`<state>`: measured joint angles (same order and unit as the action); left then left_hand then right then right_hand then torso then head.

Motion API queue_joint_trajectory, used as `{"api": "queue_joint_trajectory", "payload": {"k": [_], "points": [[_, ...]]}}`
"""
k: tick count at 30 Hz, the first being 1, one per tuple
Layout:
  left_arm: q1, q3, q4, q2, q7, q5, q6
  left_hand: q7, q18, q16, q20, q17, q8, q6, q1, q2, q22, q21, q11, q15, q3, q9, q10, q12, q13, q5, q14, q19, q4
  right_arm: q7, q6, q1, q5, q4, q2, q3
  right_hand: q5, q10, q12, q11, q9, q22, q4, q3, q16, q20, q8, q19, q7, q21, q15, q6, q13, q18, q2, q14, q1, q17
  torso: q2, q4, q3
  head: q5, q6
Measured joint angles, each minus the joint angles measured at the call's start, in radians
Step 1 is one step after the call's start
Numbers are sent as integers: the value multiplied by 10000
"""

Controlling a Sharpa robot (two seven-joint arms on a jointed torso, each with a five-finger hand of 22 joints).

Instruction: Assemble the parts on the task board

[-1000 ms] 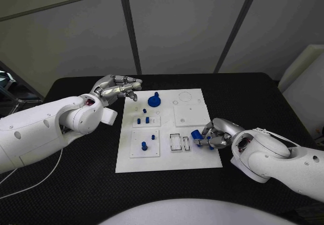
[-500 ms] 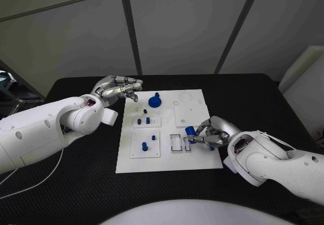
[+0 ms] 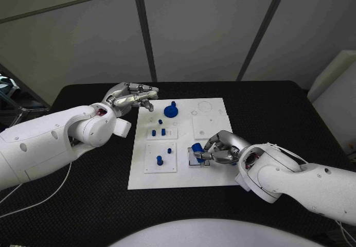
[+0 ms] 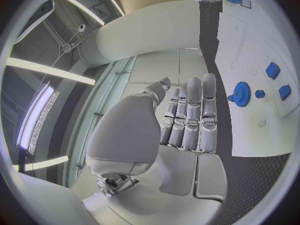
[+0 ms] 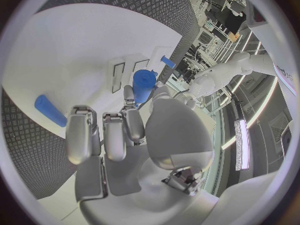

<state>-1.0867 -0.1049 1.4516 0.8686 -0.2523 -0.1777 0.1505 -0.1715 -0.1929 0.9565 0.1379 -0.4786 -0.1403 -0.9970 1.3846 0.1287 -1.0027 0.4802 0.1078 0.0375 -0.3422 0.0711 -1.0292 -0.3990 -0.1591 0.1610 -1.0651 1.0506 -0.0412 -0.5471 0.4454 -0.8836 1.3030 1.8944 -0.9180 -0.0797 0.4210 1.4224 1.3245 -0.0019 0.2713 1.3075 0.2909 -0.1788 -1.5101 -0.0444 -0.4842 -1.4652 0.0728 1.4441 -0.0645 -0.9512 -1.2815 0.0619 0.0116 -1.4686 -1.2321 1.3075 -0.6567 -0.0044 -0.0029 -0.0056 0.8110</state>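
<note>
The white task board [image 3: 185,172] lies in the middle of the black table. My right hand [image 3: 219,149] is over the board's near middle and pinches a blue part [image 3: 196,148] just above the two narrow slots [image 3: 194,159]. In the right wrist view that blue part [image 5: 144,85] sits between thumb and a finger, next to the slots [image 5: 119,75]. A second loose blue part [image 5: 50,110] lies on the board near its edge. My left hand [image 3: 134,96] hovers off the board's far left corner, fingers curled in, holding nothing.
A blue gear [image 3: 171,110] stands at the board's far end, also seen in the left wrist view [image 4: 241,93]. Small blue pegs [image 3: 158,133] and one more peg [image 3: 159,160] stand in the left-hand blocks. A square white block [image 3: 206,126] lies right of them.
My right hand has carried the blue part leftwards from the board's right edge to above the two slots. The left hand has barely moved.
</note>
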Motion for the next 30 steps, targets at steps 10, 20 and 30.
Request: {"api": "queue_joint_trajectory", "payload": {"k": [10, 20, 30], "points": [[0, 1, -3, -5, 8, 0, -30, 0, -1, 0, 0, -1, 0, 0, 0, 0, -1, 0, 0, 0, 0, 0, 0, 0, 0, 0, 0, 0, 0, -81, -473, -1, -39, -190, 166, 0, -136, 35, -93, -36, 121, 0, 18, -182, 0, 61, -82, -14, -112, 0, -38, -176, -2, 0, -16, 38, 220, 0, -2, -11, 8, 36, 27], [0, 2, -7, -6, 12, 0, -76, 0, 0, 0, 0, -1, 0, 0, 0, 0, -2, 0, 0, 0, 2, 0, 0, 0, 1, 0, 0, 0, -2, -159, -562, -5, 44, -263, 251, -3, -2457, -18, -354, -86, 395, 0, 29, -495, 0, 75, -232, 0, -89, 0, -110, -155, 78, 0, 500, 36, 1130, -1, -3, -12, 18, 61, 63], [0, 4, -7, -7, 24, 0, -115, -36, 0, 0, 0, 7, 0, 37, -40, -40, 36, -56, 36, 0, 33, 0, 36, 0, 2, 0, 0, -1, -33, -174, -558, -4, 248, -295, 268, -2, -3257, -153, -595, -39, 482, 0, 75, -118, 97, 75, -231, 0, -47, -87, -109, 55, 272, 0, 1302, 36, 2113, -1, 4, -14, 16, 58, 69]]}}
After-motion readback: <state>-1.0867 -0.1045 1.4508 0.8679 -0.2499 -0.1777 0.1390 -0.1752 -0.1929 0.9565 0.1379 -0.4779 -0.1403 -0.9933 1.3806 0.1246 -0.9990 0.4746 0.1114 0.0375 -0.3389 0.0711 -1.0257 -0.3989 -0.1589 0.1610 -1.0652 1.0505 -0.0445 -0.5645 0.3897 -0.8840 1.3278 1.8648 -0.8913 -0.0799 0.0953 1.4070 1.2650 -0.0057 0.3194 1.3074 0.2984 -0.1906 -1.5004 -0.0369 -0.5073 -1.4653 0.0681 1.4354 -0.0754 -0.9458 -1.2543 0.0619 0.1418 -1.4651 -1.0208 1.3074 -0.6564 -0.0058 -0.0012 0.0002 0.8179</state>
